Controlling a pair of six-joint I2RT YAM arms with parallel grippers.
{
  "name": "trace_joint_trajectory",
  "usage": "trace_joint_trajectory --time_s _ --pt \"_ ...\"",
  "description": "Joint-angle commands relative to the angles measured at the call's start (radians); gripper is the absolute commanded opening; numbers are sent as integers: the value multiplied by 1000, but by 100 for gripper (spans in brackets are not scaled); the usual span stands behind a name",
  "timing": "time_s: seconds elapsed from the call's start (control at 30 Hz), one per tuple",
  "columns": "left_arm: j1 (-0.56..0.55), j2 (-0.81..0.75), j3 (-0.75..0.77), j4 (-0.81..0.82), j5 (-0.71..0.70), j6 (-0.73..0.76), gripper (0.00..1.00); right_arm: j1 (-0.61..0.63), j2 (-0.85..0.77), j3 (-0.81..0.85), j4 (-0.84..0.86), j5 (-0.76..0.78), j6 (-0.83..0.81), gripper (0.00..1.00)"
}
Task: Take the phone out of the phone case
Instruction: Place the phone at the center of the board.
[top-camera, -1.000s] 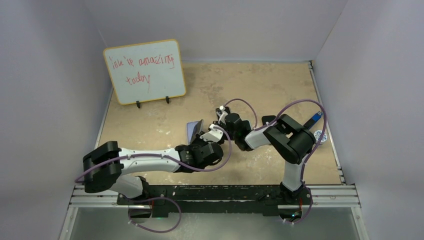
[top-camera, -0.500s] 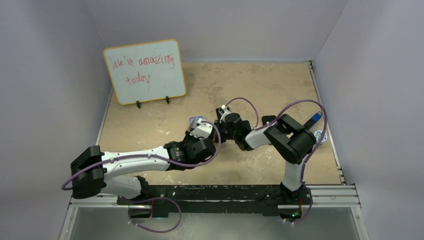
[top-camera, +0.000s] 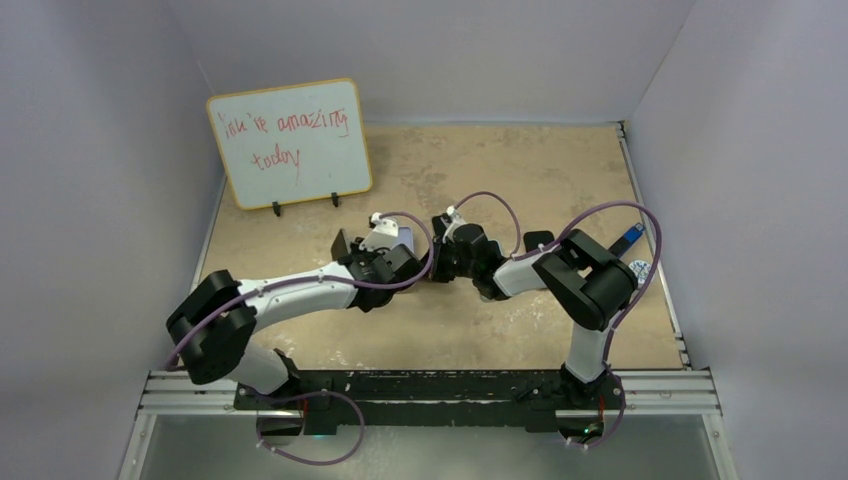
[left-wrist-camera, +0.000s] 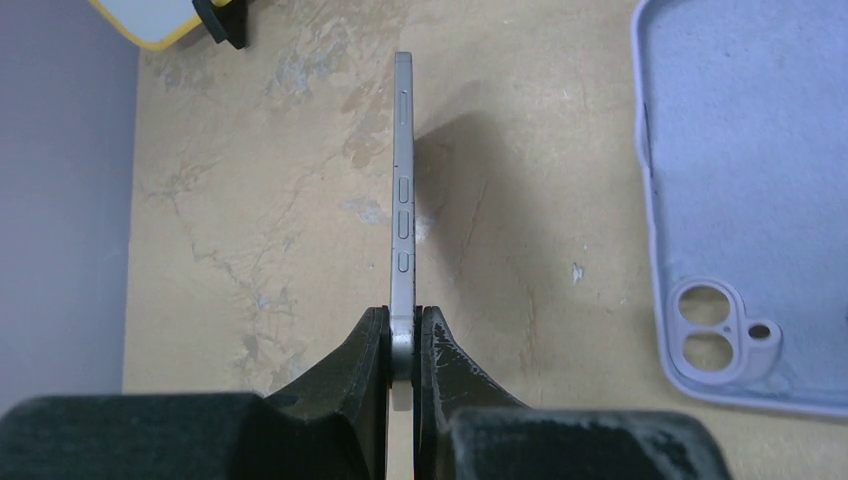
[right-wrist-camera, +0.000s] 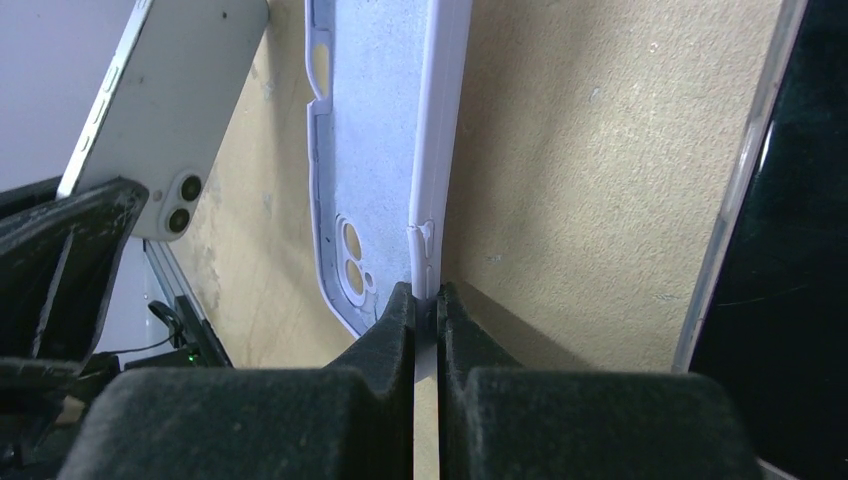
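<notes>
My left gripper (left-wrist-camera: 403, 335) is shut on the camera end of the silver phone (left-wrist-camera: 403, 190), which I see edge-on above the table. In the top view the phone (top-camera: 340, 243) is held left of centre by the left gripper (top-camera: 350, 250). The lavender case (left-wrist-camera: 740, 180) lies apart to its right and is empty, with its camera hole showing. My right gripper (right-wrist-camera: 426, 300) is shut on the case's side rim (right-wrist-camera: 432, 200). The phone's white back (right-wrist-camera: 165, 110) shows at the upper left of the right wrist view. The right gripper (top-camera: 432, 265) is at table centre.
A whiteboard (top-camera: 290, 143) stands at the back left, and its yellow corner (left-wrist-camera: 150, 20) is near the phone's far end. A blue marker (top-camera: 628, 237) and a small round item (top-camera: 640, 272) lie at the right edge. A dark glossy slab (right-wrist-camera: 790, 250) lies beside the case.
My left gripper has swung left and toward the back with the phone, drawing it away from the case. My right gripper has stayed shut on the case, nearly in place.
</notes>
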Motion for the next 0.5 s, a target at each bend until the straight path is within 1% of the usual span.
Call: trace_joint_trajectory --time_s 0.0,0.07,0.23,0.3,0.47 --pt "43 81 68 18 -45 -3 0 -8 -42 -12 36 -1 -6 0" --pt "57 115 74 46 -25 23 0 -10 -45 -16 42 -5 -5 0" --pt "76 174 110 41 17 41 1 -13 -52 -22 46 -2 -7 0" --pt "81 190 118 40 38 51 10 -13 -49 -22 49 -5 -7 0" --pt "84 212 123 11 99 32 26 -13 -45 -22 54 -13 -3 0"
